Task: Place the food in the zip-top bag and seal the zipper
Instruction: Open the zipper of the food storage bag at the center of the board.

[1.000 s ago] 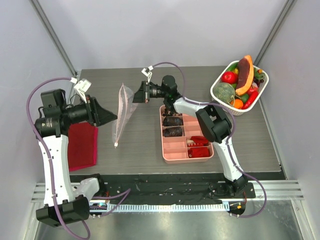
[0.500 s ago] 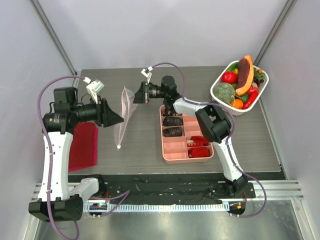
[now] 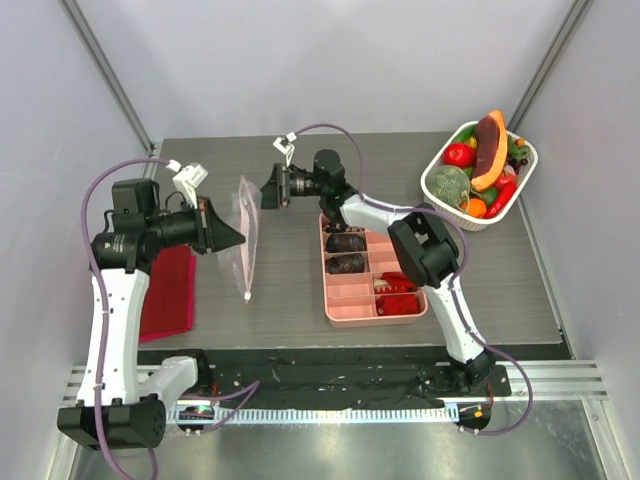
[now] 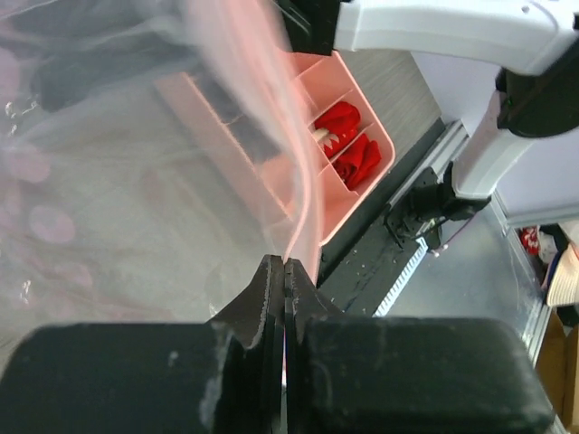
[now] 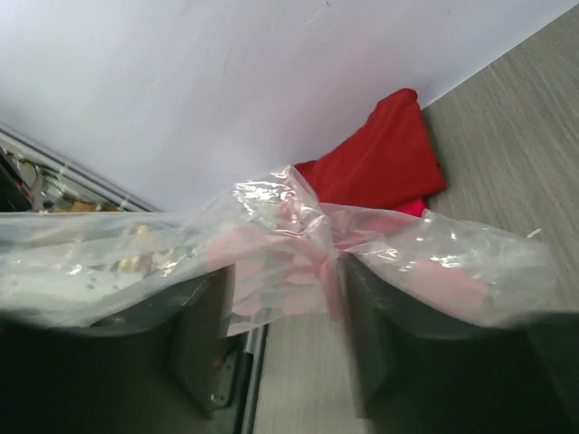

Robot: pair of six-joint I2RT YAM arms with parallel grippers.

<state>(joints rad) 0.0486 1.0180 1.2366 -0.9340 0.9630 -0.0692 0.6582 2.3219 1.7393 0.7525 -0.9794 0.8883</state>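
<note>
Nearest, at the front left of the table (image 3: 290, 310), one red cloth (image 3: 165, 290) lies folded flat beside the left arm (image 3: 115, 300). Right of the middle sits one pink compartment tray (image 3: 350, 300). It has two dark lumps (image 3: 346, 252) in its far left cells and red pieces (image 3: 398, 293) in two cells on its right side. The right arm (image 3: 430, 250) reaches over this tray.

Between cloth and tray is the one zip-top bag (image 3: 244, 235), empty and held up on edge. A small white zipper tab (image 3: 247, 296) sits at its near, low tip; whether that tip touches the wood cannot be told. The left gripper (image 3: 236, 238) meets the bag from the left. Its wrist view shows the two jaws pressed together with the bag's film pinched in the seam. The right gripper (image 3: 266, 187) is at the bag's far upper corner. Its two fingers (image 5: 204, 344) stand apart, with crumpled film bunched in the gap and draped over both.

Farthest, in the back right corner, one white basket (image 3: 440, 206) holds all the food (image 3: 470, 180). There is one red tomato (image 3: 458, 154), one tall orange-edged wedge (image 3: 489, 148), one green leafy head (image 3: 450, 185), one red pepper (image 3: 503, 195) and one small orange piece (image 3: 474, 207). The pieces beneath are too hidden to count. The basket is well apart from the bag, with the tray and the right arm between them.
</note>
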